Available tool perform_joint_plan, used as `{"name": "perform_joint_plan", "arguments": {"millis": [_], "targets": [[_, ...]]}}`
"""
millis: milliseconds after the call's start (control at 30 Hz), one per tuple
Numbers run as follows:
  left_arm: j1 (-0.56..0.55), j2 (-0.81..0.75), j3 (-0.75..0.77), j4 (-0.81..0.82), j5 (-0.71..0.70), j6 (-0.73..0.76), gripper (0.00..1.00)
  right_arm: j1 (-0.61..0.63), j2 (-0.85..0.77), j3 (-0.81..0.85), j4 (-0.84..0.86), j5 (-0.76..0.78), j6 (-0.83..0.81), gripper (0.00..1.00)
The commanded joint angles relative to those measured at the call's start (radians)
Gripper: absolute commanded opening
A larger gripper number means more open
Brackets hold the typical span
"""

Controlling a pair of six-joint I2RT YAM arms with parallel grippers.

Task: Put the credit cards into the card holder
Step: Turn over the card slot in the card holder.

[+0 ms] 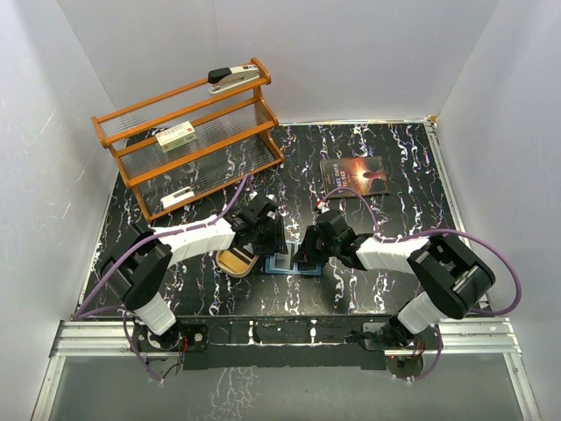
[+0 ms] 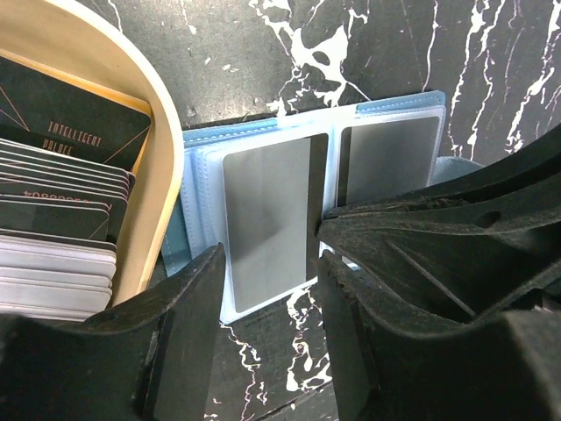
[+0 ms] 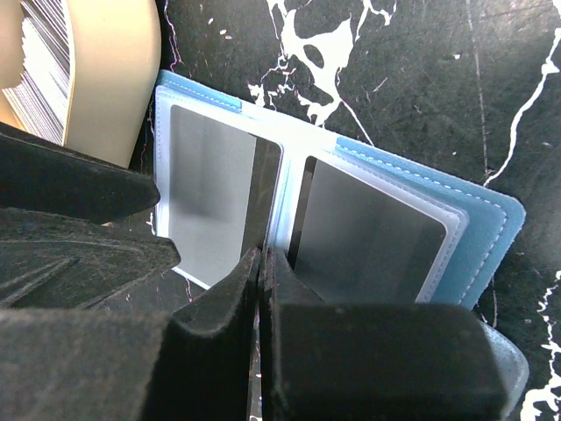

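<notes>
Right wrist view, closest in: the right fingers (image 3: pixel 232 298) are closed with the card holder's fold pinched between them. Their tips rest a little in from the near edge of the card holder (image 3: pixel 486 230), right at its fold, most likely to pin the blue case flat and open on the worktop (image 3: pixel 421 70). Left of that fold a grey credit card (image 3: pixel 210 193) lies inside a clear sleeve, and a second card (image 3: pixel 368 232) fills the facing page, so two are already housed. From the left wrist, the left fingers (image 2: pixel 195 303) stand parted and released, flanking the near end of the left-page card without gripping it; I judge they are spread to leave the seated card alone. Just beside the holder's left edge, seemingly touching it, sits the tan tray (image 2: pixel 162 149) with the stack of cards (image 2: pixel 61 237), close enough that each fetch should be short. Beyond the holder, seen from overhead, lies a dark book (image 1: pixel 354 177). Farther back-left an orange rack (image 1: pixel 188 145) carries a stapler (image 1: pixel 233 79), well apart from the work.
</notes>
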State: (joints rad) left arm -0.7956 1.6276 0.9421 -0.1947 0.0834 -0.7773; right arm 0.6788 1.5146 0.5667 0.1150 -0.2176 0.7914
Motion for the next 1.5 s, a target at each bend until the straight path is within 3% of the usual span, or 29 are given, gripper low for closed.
{"name": "perform_joint_plan", "arguments": {"millis": [0, 233, 500, 900, 1200, 1367, 1467], "targets": [[-0.002, 0.004, 0.025, -0.005, -0.001, 0.010, 0.46, 0.004, 0.027, -0.022, -0.002, 0.034, -0.011, 0.00], [-0.002, -0.013, 0.044, -0.074, -0.070, 0.013, 0.50, 0.004, 0.040, -0.031, 0.012, 0.038, -0.015, 0.00], [-0.002, -0.015, 0.020, -0.022, -0.025, 0.004, 0.50, 0.004, 0.054, -0.039, 0.023, 0.040, -0.014, 0.00], [-0.002, -0.026, 0.025, 0.033, 0.078, -0.022, 0.37, 0.004, 0.030, -0.030, 0.013, 0.040, -0.015, 0.00], [-0.001, -0.036, 0.006, 0.164, 0.233, -0.090, 0.40, 0.005, -0.071, 0.007, -0.064, 0.098, -0.044, 0.14], [-0.004, -0.028, -0.007, 0.220, 0.278, -0.110, 0.40, 0.004, -0.156, 0.019, -0.166, 0.212, -0.077, 0.24], [-0.002, -0.009, -0.009, 0.260, 0.319, -0.120, 0.41, 0.004, -0.234, 0.019, -0.229, 0.289, -0.092, 0.26]]}}
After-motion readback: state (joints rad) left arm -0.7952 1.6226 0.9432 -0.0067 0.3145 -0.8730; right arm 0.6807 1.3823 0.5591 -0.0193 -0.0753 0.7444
